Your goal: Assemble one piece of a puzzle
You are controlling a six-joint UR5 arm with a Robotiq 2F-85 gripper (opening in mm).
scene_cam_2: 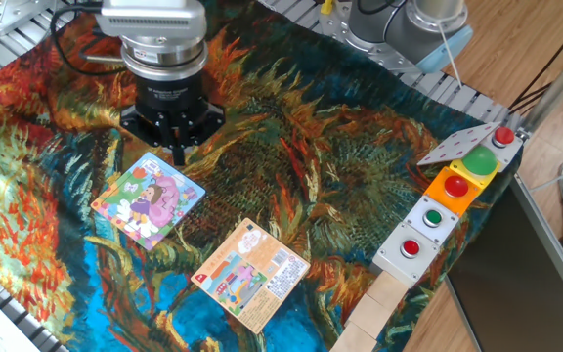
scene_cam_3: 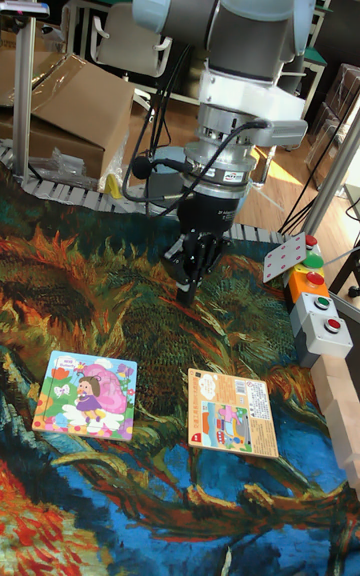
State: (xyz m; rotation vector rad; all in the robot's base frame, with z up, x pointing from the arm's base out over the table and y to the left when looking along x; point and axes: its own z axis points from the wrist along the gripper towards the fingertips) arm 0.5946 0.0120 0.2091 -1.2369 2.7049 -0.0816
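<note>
The puzzle lies flat on the patterned cloth, a square cartoon board with a girl in purple and pink; the tall fixed view shows the puzzle at lower left. My gripper hangs above the cloth just beyond the board's far right corner, clear of it. Seen in the tall fixed view, the gripper points straight down with its fingers drawn together to a narrow tip. Nothing shows between them. I cannot make out the piece as a separate loose thing in either view.
An orange-peach printed card lies right of the board, also the card. A box of coloured buttons and wooden blocks line the right edge. A metal roller rail runs along the back.
</note>
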